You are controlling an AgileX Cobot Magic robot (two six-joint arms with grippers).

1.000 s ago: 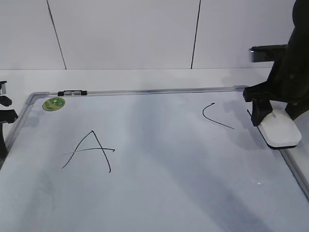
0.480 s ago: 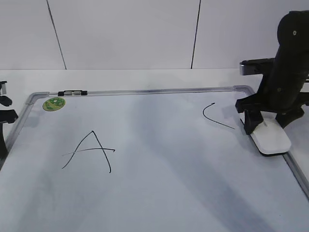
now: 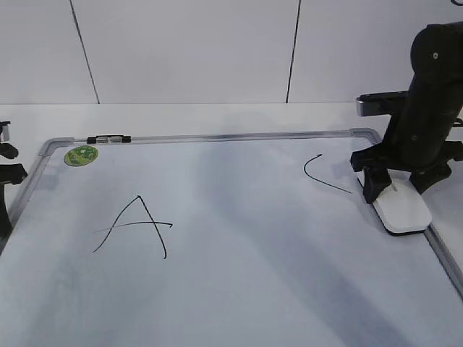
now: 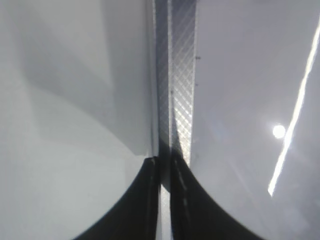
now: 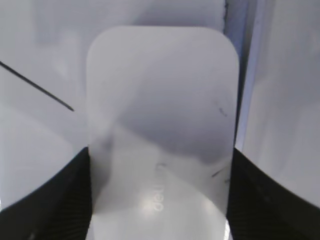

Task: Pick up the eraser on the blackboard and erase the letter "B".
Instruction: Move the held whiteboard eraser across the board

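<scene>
While the right end effector (image 3: pixel 393 189) grips the flat white plastic eraser (image 3: pixel 401 210) on the grey-framed white blackboard (image 3: pixel 239 289) beside the curved stroke, no B shows; erasing looks done.

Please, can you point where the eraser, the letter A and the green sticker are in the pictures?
eraser (image 3: pixel 402 210), exterior view, middle of its white top.
letter A (image 3: pixel 152 230), exterior view, its right stroke.
green sticker (image 3: pixel 80 155), exterior view, its centre.

right claw (image 3: pixel 391 189) and eraser (image 3: pixel 402 212) shifted left
</scene>
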